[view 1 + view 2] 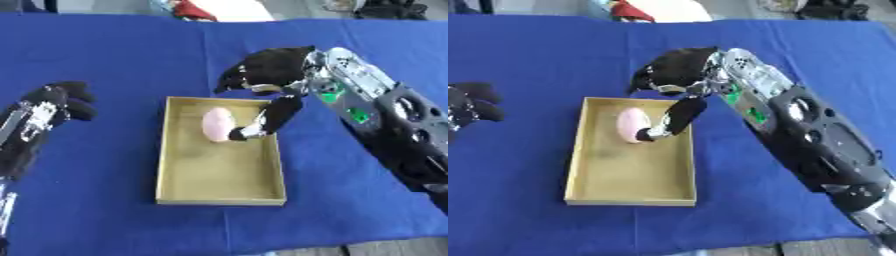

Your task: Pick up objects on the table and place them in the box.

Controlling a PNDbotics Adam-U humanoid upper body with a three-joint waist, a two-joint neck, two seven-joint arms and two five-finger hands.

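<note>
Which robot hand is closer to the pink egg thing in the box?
The right hand. It reaches over the box, one finger beside the pink object, about touching it. The left hand sits away on the blue cloth, outside the box.

Right hand black; forearm silver with green markings, black perforated casing. Left hand black, silver wrist.
</note>
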